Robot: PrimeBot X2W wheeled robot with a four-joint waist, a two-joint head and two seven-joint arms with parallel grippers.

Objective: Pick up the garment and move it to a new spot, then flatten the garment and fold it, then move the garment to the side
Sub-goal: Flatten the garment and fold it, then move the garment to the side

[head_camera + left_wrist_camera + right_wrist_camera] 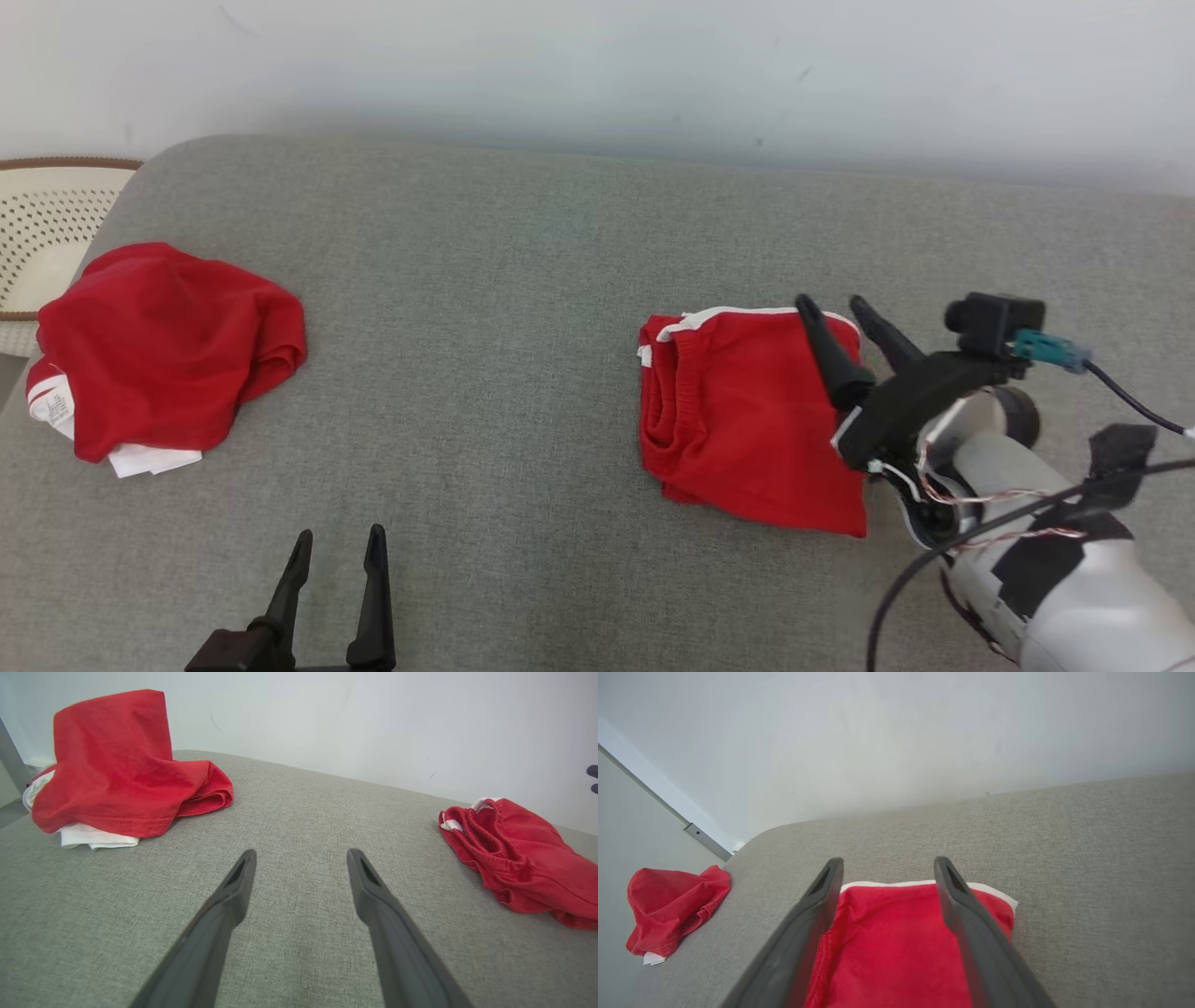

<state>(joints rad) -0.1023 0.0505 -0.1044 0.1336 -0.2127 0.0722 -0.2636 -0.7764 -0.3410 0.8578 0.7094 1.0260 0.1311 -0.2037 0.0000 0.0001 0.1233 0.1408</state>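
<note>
- The gray cushion (523, 280) fills most of the frame. Keep the cloth low on it when moving.
- The crumpled red garment (168, 345) sits at the left, well apart. Leave it alone.
- The folded red garment (738, 420) lies right of the middle. It looks folded, so I think moving it aside is the step.
- The right gripper (829, 301) hangs over its right edge, fingers spread, holding nothing. Pinch all layers together.
- The left gripper (340, 534), lower left, is spread and empty too.
</note>
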